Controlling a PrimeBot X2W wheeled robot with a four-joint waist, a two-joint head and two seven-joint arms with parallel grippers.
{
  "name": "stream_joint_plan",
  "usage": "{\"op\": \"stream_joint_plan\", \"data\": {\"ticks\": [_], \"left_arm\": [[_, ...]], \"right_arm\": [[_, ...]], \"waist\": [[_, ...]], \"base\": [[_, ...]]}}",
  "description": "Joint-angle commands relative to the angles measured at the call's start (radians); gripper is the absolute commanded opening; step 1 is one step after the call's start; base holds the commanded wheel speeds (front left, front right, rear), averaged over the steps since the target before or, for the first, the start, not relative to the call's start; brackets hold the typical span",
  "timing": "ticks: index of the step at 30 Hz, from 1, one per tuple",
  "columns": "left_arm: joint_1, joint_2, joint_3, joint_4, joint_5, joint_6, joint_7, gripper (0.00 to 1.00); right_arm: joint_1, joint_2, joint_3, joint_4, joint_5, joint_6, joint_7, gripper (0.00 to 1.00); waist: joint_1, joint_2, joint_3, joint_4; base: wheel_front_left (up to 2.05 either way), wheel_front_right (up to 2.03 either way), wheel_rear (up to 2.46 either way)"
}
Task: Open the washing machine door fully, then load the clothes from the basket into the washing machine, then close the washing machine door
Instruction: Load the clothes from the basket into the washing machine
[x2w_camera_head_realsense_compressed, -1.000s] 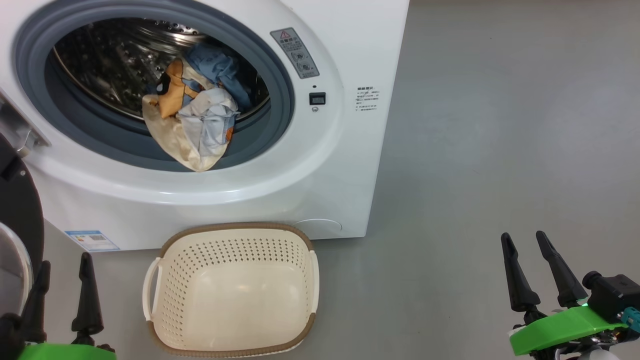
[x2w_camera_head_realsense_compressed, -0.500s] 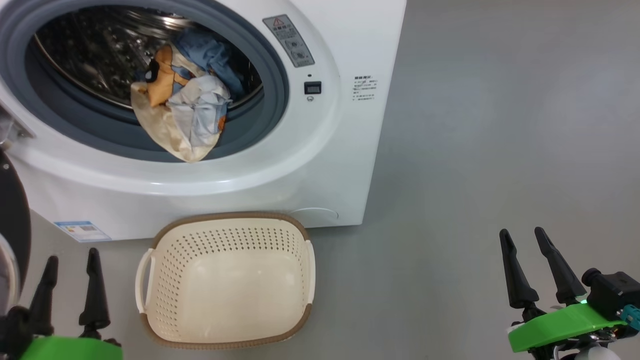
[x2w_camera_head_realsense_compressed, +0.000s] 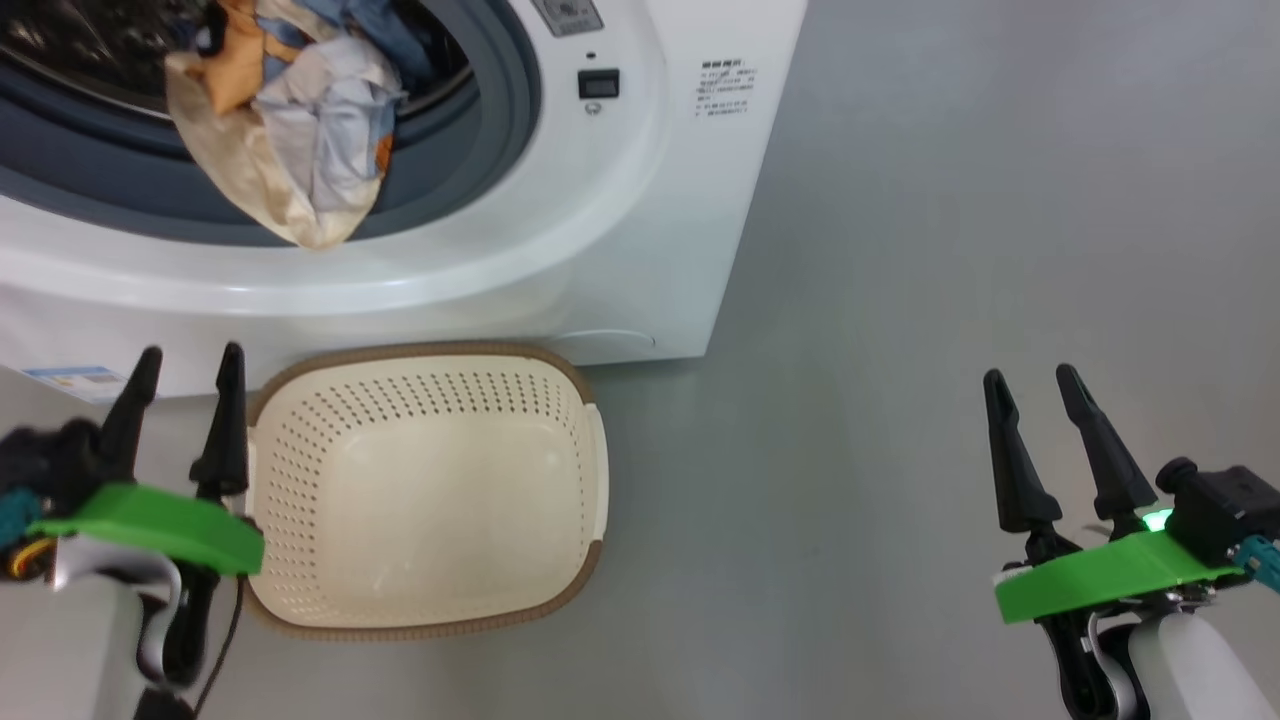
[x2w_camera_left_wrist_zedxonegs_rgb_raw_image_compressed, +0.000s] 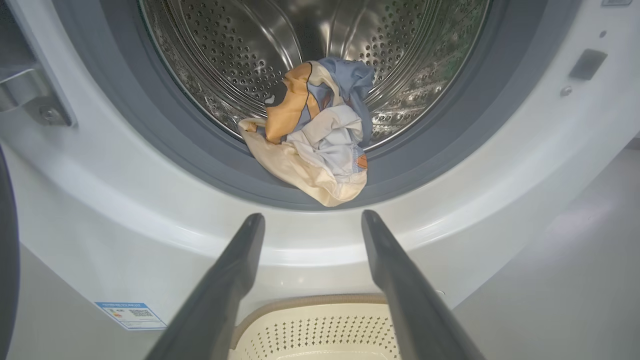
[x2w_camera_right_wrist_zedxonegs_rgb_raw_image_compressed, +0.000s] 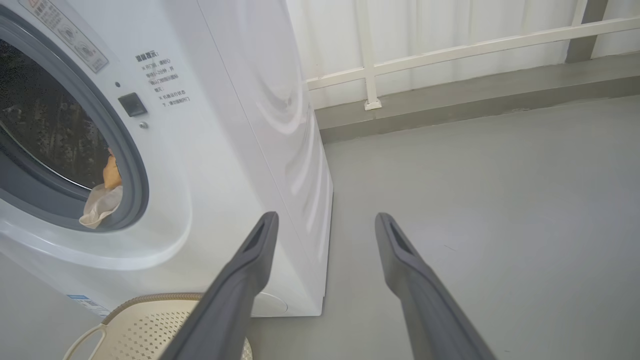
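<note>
The clothes (x2w_camera_left_wrist_zedxonegs_rgb_raw_image_compressed: 315, 145) are lying bunched in the mouth of the washing machine (x2w_camera_head_realsense_compressed: 640, 230), the cream piece (x2w_camera_left_wrist_zedxonegs_rgb_raw_image_compressed: 300, 175) drooping over the grey rubber ring (x2w_camera_left_wrist_zedxonegs_rgb_raw_image_compressed: 170, 145), and the washing machine door (x2w_camera_left_wrist_zedxonegs_rgb_raw_image_compressed: 6, 260) is showing as a dark edge swung clear at the left. The basket (x2w_camera_head_realsense_compressed: 420, 410) is sitting on the floor (x2w_camera_head_realsense_compressed: 900, 250) right against the machine's front, bare bottom showing. The left gripper (x2w_camera_head_realsense_compressed: 190, 352) is hovering just beside the basket's left rim, the right gripper (x2w_camera_head_realsense_compressed: 1028, 372) is hanging well off to the right over the floor, both with fingers parted, gripping nothing.
</note>
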Motion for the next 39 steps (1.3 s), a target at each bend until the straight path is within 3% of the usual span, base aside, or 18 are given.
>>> {"op": "stream_joint_plan", "data": {"ticks": [1,8,20,39], "left_arm": [[-0.085,0.061,-0.009,0.03,-0.027,0.001,0.016,1.0],[-0.289,0.117,-0.158,0.17,-0.111,0.001,0.094,1.0],[-0.519,0.156,-0.31,0.337,-0.192,0.001,0.186,1.0],[-0.657,0.172,-0.458,0.496,-0.29,0.001,0.187,1.0]], "right_arm": [[-0.033,-0.003,0.027,-0.027,-0.016,0.006,-0.008,1.0],[-0.068,0.008,0.037,-0.026,-0.022,0.006,-0.008,1.0],[-0.1,0.02,0.041,-0.032,-0.025,0.006,-0.008,1.0],[-0.128,0.036,0.044,-0.035,-0.024,0.006,-0.008,1.0]], "waist": [[0.0,0.0,0.068,-0.017],[0.0,0.0,0.108,-0.026],[0.0,0.0,0.162,-0.046],[0.0,0.0,0.206,-0.085]], "base": [[0.0,0.0,0.0],[0.0,0.0,0.0],[0.0,0.0,0.0],[0.0,0.0,0.0]]}}
